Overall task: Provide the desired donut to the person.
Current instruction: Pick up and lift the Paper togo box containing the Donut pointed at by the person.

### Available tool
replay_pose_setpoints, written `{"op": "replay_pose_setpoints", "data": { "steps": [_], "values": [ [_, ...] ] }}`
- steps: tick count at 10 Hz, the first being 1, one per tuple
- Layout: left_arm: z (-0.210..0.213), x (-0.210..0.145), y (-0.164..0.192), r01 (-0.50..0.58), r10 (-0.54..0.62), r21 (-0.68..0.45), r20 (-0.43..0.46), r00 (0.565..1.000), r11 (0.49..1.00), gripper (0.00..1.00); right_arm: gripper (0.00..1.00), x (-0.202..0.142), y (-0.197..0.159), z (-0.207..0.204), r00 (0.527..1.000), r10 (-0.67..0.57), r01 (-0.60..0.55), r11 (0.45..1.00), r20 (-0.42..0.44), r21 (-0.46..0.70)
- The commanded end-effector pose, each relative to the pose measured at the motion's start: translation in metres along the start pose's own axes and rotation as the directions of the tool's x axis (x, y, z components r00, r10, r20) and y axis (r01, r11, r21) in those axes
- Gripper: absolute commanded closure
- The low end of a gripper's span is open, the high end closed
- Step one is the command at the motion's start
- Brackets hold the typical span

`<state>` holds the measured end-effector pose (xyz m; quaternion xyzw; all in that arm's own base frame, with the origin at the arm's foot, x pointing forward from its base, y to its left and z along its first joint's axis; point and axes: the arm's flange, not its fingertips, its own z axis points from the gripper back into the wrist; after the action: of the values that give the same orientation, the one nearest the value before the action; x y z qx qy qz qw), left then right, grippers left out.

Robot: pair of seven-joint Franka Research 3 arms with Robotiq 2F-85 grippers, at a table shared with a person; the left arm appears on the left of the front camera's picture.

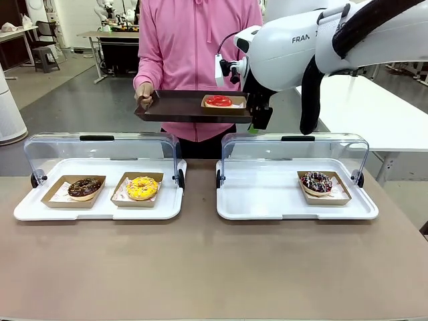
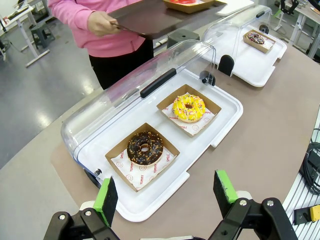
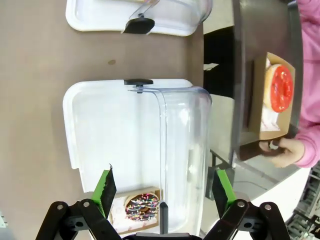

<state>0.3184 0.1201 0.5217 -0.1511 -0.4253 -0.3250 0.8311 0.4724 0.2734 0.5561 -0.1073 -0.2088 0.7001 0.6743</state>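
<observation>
The person (image 1: 194, 40) in a pink hoodie stands at the far side and holds a dark brown tray (image 1: 177, 107) level with both hands. On it lies a red-glazed donut (image 1: 219, 101) in a cardboard box, which the right wrist view shows as the red donut (image 3: 281, 88). My right gripper (image 1: 257, 127) hangs open just off the tray's right end, holding nothing. In its own view the right gripper (image 3: 164, 190) looks down over the right display tray. My left gripper (image 2: 165, 192) is open and empty, on the near side, short of the left display tray.
The left white tray (image 1: 27, 207) holds a chocolate donut (image 1: 84, 187) and a yellow donut (image 1: 142, 187), its clear lid (image 1: 100, 150) raised. The right white tray (image 1: 254, 200) holds a dark sprinkled donut (image 1: 316, 182) under an open lid (image 1: 294, 150). Bare brown tabletop lies in front.
</observation>
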Motion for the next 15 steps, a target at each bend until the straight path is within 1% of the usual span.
{"op": "replay_pose_setpoints", "data": {
  "steps": [1, 7, 8, 9, 10, 11, 12, 13, 14, 15],
  "values": [
    [0.000, -0.001, 0.001, -0.006, 0.006, -0.006, 0.012, 1.000, 1.000, 0.00, 0.00, -0.004, 0.003, -0.005, 1.000, 0.005, -0.005, 1.000, 0.003, -0.025],
    [0.000, -0.001, 0.001, -0.006, 0.006, -0.006, 0.012, 1.000, 1.000, 0.00, 0.00, -0.004, 0.003, -0.005, 1.000, 0.005, -0.005, 1.000, 0.003, -0.025],
    [0.000, -0.001, 0.001, -0.006, 0.006, -0.006, 0.012, 1.000, 1.000, 0.00, 0.00, 0.000, 0.000, -0.001, 1.000, 0.000, 0.000, 1.000, 0.004, -0.006],
    [0.000, -0.001, 0.001, -0.006, 0.006, -0.006, 0.012, 1.000, 1.000, 0.00, 0.00, -0.015, 0.009, 0.018, 0.994, -0.040, 0.034, 0.998, 0.106, 0.060],
    [0.000, -0.001, 0.001, -0.006, 0.006, -0.006, 0.012, 1.000, 1.000, 0.00, 0.00, -0.062, 0.018, 0.055, 0.982, -0.064, 0.044, 0.993, 0.179, 0.111],
    [0.000, -0.001, 0.001, -0.006, 0.006, -0.006, 0.012, 1.000, 1.000, 0.00, 0.00, -0.096, 0.024, 0.074, 0.963, -0.100, 0.066, 0.988, 0.251, 0.140],
    [0.000, -0.001, 0.001, -0.006, 0.006, -0.006, 0.012, 1.000, 1.000, 0.00, 0.00, -0.153, 0.039, 0.094, 0.926, -0.148, 0.094, 0.981, 0.348, 0.168],
    [0.000, -0.001, 0.001, -0.006, 0.006, -0.006, 0.012, 1.000, 1.000, 0.00, 0.00, -0.197, 0.056, 0.103, 0.892, -0.196, 0.144, 0.977, 0.408, 0.155],
    [0.000, -0.001, 0.001, -0.006, 0.006, -0.006, 0.012, 1.000, 1.000, 0.00, 0.00, -0.235, 0.076, 0.106, 0.847, -0.247, 0.183, 0.967, 0.470, 0.179],
    [0.000, -0.001, 0.001, -0.006, 0.006, -0.006, 0.012, 1.000, 1.000, 0.00, 0.00, -0.266, 0.097, 0.106, 0.809, -0.338, 0.300, 0.941, 0.480, 0.157]
  ]
}}
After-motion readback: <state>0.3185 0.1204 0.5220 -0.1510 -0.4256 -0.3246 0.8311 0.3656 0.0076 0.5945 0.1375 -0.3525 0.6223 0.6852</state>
